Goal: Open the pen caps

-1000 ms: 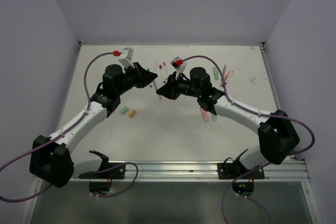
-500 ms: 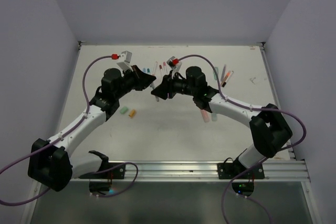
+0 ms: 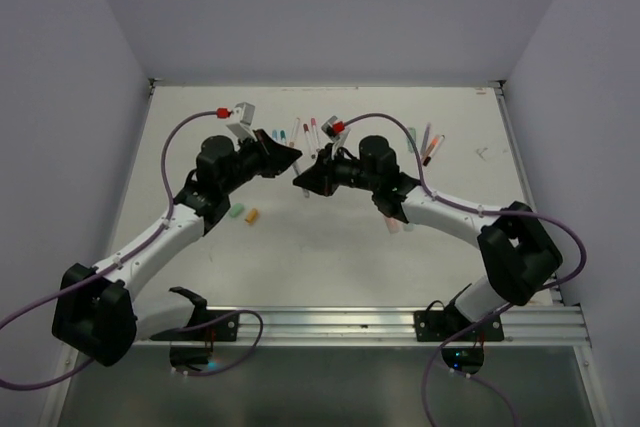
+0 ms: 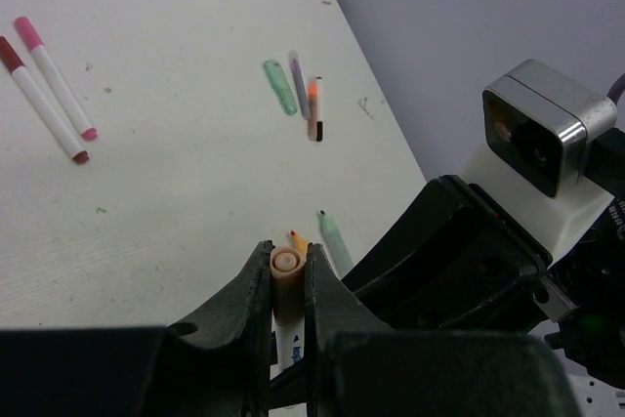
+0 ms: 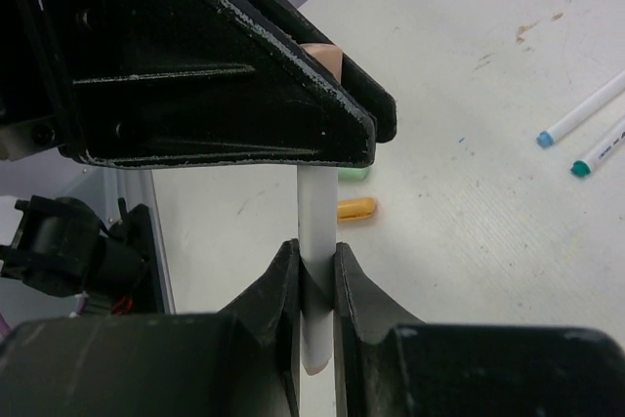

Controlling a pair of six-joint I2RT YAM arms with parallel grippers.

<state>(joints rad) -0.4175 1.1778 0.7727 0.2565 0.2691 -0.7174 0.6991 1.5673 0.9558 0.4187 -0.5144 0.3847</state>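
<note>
White bench (image 3: 330,267) carrying scattered pens (image 4: 57,78), left hand (image 4: 289,278) clenching a peach pen cap (image 4: 285,263), right hand (image 5: 314,271) gripping its white barrel (image 5: 315,207)

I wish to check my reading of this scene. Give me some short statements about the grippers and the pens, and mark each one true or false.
1. The left gripper is shut on the peach end of a pen. True.
2. The right gripper is open and empty. False: it is shut on the white barrel of that same pen.
3. A green cap and an orange cap lie loose on the table beside the left arm. True.
4. The two grippers are far apart, at opposite sides of the table. False: they meet tip to tip near the middle of the table.
</note>
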